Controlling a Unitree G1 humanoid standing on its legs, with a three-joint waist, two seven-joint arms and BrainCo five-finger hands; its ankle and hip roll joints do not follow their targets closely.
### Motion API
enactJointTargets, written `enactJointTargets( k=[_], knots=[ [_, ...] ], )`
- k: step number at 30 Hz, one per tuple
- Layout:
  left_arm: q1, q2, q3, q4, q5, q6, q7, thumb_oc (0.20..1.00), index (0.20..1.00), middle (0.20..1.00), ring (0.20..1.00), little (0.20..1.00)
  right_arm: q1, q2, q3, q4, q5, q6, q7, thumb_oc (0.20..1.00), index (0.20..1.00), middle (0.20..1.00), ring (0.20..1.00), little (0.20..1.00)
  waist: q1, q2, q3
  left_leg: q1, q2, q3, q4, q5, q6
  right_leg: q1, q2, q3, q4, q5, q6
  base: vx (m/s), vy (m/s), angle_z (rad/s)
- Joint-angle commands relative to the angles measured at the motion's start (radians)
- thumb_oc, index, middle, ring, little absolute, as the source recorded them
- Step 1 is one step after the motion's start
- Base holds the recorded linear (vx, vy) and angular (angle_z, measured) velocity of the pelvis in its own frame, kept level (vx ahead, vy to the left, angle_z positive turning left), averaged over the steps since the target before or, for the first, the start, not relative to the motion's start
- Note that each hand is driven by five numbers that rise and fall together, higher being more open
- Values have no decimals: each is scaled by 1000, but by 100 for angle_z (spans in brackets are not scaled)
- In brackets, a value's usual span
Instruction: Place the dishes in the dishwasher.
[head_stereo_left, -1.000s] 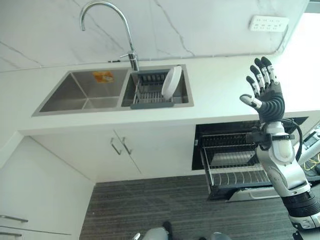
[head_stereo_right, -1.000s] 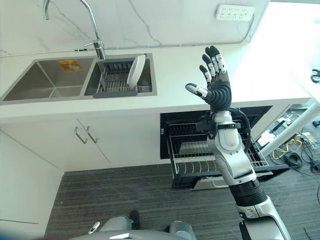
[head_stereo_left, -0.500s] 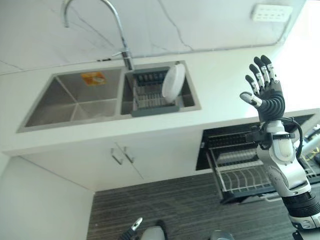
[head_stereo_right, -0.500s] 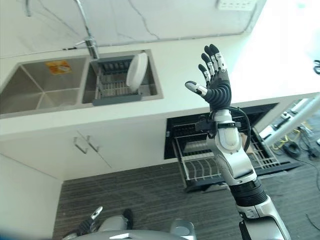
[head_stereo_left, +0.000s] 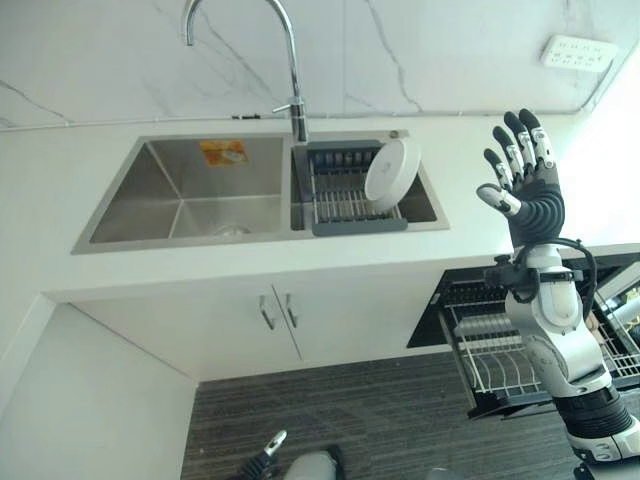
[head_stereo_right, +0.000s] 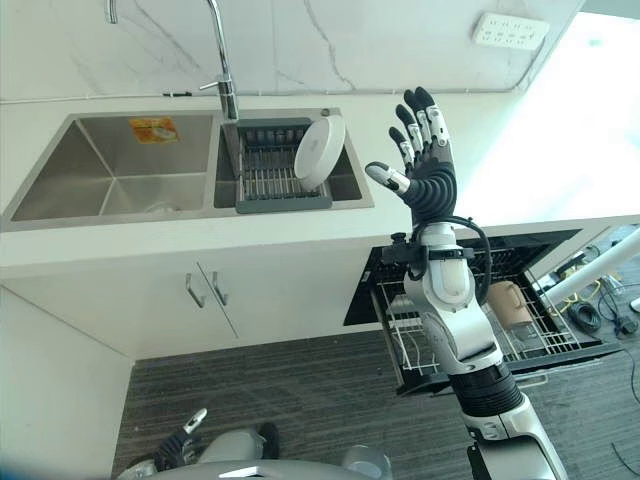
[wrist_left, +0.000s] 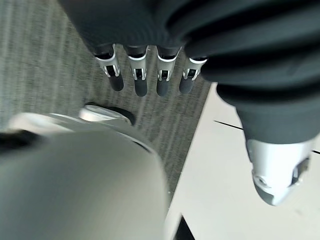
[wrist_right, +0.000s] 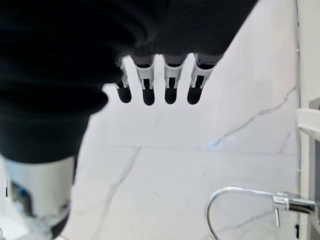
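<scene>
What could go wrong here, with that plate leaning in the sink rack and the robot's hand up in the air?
The white plate stands tilted on edge in the rack; a clumsy pinch might tip it or knock it against the faucet close by. The right hand, fingers spread, is raised over the counter, apart from the plate, so it has a reach across to make. The dishwasher rack sits pulled out low; carrying the plate down there risks clipping the counter edge.

The sink (head_stereo_left: 180, 195) is brushed steel with a dull sheen, and the tap (head_stereo_left: 285, 60) above it is polished, shiny metal. A glossy white plate (head_stereo_left: 390, 173) leans in a wire rack (head_stereo_left: 345, 195), the wall (head_stereo_left: 120, 60) is smooth veined marble, and the floor (head_stereo_left: 330, 420) is matt grey with a fine ribbed texture.
</scene>
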Motion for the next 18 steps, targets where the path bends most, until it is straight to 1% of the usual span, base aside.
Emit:
enactJointTargets(
  k=[1,2,3,5,7,9,10,11,12,13,14,15,16,18],
  knots=[
    [11,-22,5,23,12,-18,8,1000,1000,1000,1000,1000,4,-29,-61,-53,1,-67,12,1000,1000,1000,1000,1000,-16,-11,11,27,-52,-60,18,-89,-12,-52,36,54,-50,124,43,71,-114,6],
    [20,-21,10,20,14,-27,8,1000,1000,1000,1000,1000,7,-26,-66,-50,7,-74,22,1000,1000,1000,1000,1000,-20,-13,18,37,-53,-54,18,-94,-10,-69,34,54,-50,154,53,86,-203,11],
    [24,-20,18,10,8,-40,18,1000,1000,1000,1000,1000,-3,-25,-75,-41,21,-76,39,1000,1000,1000,1000,1000,-16,-11,23,41,-37,-33,18,-92,-17,-54,41,32,-50,125,40,109,-269,16],
    [20,-20,22,4,-25,-44,30,1000,1000,1000,1000,1000,-11,-23,-64,-25,21,-87,44,1000,1000,1000,1000,1000,-12,-16,18,42,-38,-28,18,-81,-24,-51,51,44,-50,103,28,121,-215,5],
    [15,-22,23,-2,-18,-43,37,1000,1000,1000,1000,1000,-22,-27,-55,-22,13,-90,40,1000,1000,1000,1000,1000,-11,-23,19,52,-35,-13,18,-73,-31,-45,55,52,-50,88,13,126,-147,-5],
    [14,-25,23,-1,-13,-53,46,1000,1000,1000,1000,1000,-31,-24,-49,-21,9,-85,41,1000,1000,1000,1000,1000,-10,-30,21,65,-41,1,18,-72,-33,-39,55,60,-50,78,3,154,-143,1],
    [16,-30,28,-6,-17,-54,51,1000,1000,1000,1000,1000,-29,-28,-50,-21,15,-82,45,1000,1000,1000,1000,1000,-6,-39,27,86,-54,19,18,-68,-34,-25,45,56,-50,68,-6,157,-119,-2],
    [16,-32,29,-8,-21,-53,52,1000,1000,1000,1000,1000,-26,-28,-48,-21,16,-81,46,1000,1000,1000,1000,1000,-3,-46,31,96,-59,28,18,-40,-38,-17,39,57,-50,65,-12,201,-154,1],
    [18,-34,34,-11,-27,-52,52,1000,1000,1000,1000,1000,-22,-24,-45,-16,11,-80,48,1000,1000,1000,1000,1000,5,-56,48,88,-62,41,58,20,-53,6,32,61,-50,60,-24,161,-127,6],
    [20,-36,39,-17,-21,-47,55,1000,1000,1000,1000,1000,-17,-22,-48,-13,8,-78,52,1000,1000,1000,1000,1000,7,-55,56,62,-51,44,111,37,-63,17,36,62,-50,58,-32,151,-103,8],
    [21,-38,43,-20,-14,-43,55,1000,1000,1000,1000,1000,-16,-20,-49,-11,6,-77,55,1000,1000,1000,1000,1000,9,-53,59,50,-44,42,117,50,-69,23,39,62,-50,56,-34,78,-39,8],
    [21,-38,43,-21,-12,-42,55,1000,1000,1000,1000,1000,-15,-19,-50,-10,5,-77,56,1000,1000,1000,1000,1000,9,-52,60,47,-43,40,119,52,-70,24,39,62,-50,56,-34,151,31,14],
    [28,-45,42,-23,9,-40,59,1000,1000,1000,1000,1000,-21,-12,-44,-4,-5,-76,58,1000,1000,1000,1000,1000,19,-44,61,47,-45,20,26,76,-76,35,45,67,-50,50,-29,158,80,15],
    [41,-49,38,-18,16,-48,61,1000,1000,1000,1000,1000,-28,-8,-34,-6,-17,-72,50,1000,1000,1000,1000,1000,25,-17,64,-13,-7,-14,18,76,-98,49,66,63,-50,39,-28,136,105,7]
  ],
)
